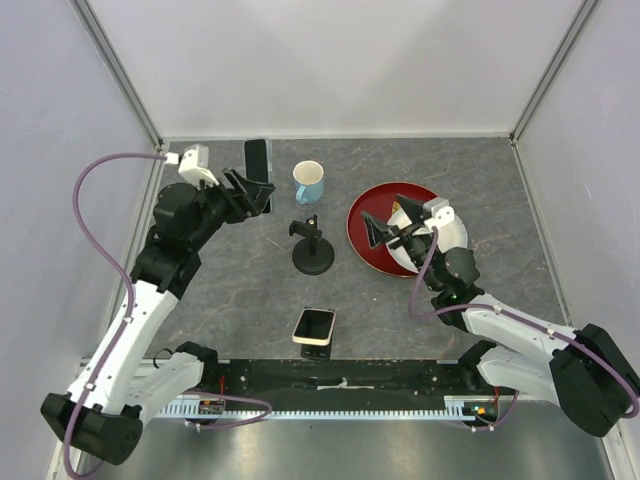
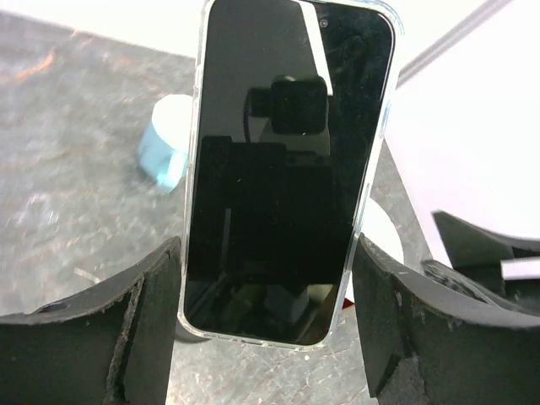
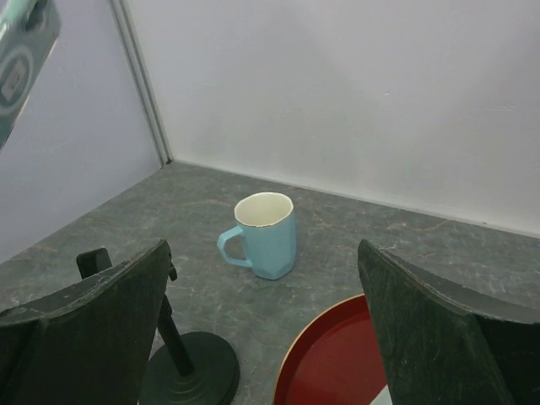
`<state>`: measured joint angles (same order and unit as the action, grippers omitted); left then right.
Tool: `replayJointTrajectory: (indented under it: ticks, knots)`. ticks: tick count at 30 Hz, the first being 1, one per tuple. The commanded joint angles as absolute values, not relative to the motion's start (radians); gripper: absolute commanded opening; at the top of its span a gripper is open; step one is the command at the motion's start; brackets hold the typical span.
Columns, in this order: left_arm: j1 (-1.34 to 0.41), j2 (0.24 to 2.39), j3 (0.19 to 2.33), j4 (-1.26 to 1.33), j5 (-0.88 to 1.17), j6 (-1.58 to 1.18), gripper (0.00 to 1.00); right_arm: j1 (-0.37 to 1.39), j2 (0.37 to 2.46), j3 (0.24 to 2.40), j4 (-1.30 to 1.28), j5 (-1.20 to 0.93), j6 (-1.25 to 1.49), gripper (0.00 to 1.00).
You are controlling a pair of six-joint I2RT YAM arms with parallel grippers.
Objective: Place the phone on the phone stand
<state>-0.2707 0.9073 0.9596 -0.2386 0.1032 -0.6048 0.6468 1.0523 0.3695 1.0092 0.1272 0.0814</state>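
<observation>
my left pincer [image 2: 268, 261] is pinching the phone [image 2: 287, 160] by its long edges, dark screen facing my wrist, at the back-left of the worktop [image 1: 240, 290]. beside it, the blue mug [image 1: 309, 181]. my right pincer [image 1: 385, 232] hangs spread wide, holding nothing, over the red plate [image 1: 365, 203]. the phone stand [image 1: 313, 250] sits between my arms. a dark-faced, pale-rimmed slab is well apart, low by the near edge.
</observation>
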Motion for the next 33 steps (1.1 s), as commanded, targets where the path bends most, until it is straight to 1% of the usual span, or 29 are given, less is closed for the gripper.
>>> replayJointTrajectory:
  ticks: [1,6,12,17,21,24,33]
  knots:
    - [-0.405,0.957,1.086,-0.104,0.051,-0.372,0.02,0.65,1.109,0.486,0.973,0.008,0.104,0.98]
    - [-0.552,1.035,1.149,-0.121,0.011,-0.218,0.02,0.658,1.169,0.548,0.902,0.005,0.149,0.98]
    - [-0.635,1.02,1.075,-0.081,-0.04,-0.051,0.02,0.658,1.167,0.616,0.799,0.051,0.228,0.98]
    - [-0.652,0.994,0.991,-0.023,-0.028,-0.002,0.02,0.657,1.151,0.655,0.729,0.058,0.322,0.98]
    - [-0.652,0.974,0.956,-0.011,-0.015,0.054,0.02,0.657,1.118,0.666,0.726,0.012,0.418,0.98]
    - [-0.653,0.943,0.937,-0.011,-0.015,0.055,0.02,0.657,1.1,0.651,0.758,-0.038,0.462,0.98]
    - [-0.67,0.897,0.917,-0.008,-0.005,0.049,0.02,0.658,1.129,0.66,0.857,-0.164,0.613,0.93]
